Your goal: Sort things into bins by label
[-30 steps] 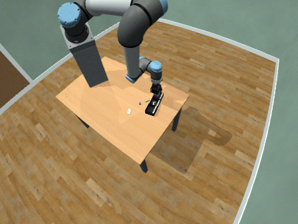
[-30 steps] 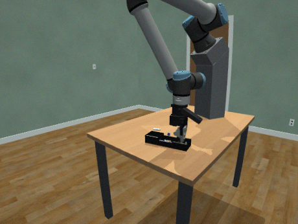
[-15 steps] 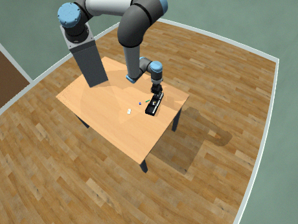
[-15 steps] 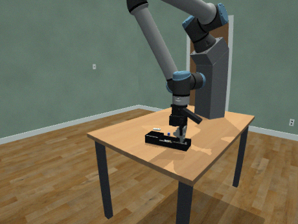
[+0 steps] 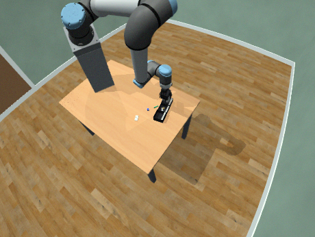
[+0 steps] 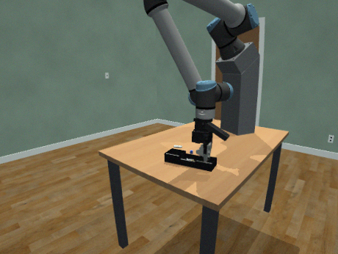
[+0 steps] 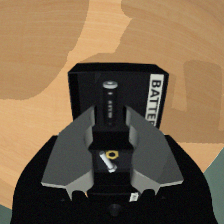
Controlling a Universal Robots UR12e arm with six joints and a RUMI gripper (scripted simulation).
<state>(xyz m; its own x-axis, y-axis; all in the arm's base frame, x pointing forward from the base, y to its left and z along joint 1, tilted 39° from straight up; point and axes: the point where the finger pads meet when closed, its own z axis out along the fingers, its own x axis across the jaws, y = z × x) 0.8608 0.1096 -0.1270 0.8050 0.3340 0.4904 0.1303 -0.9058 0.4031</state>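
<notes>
Wrist view: gripper points down over a black bin; its white label reads "BATTE", rest cut off.
Gripper state: jaws part open, gripping nothing; a dark battery lies free in the bin, between and just past the fingers.
Lower compartment: small screw with a yellow ring.
Top view: bins lie near the table's right edge.
Loose items: white piece, blue bead, green stick, left of the bins.
</notes>
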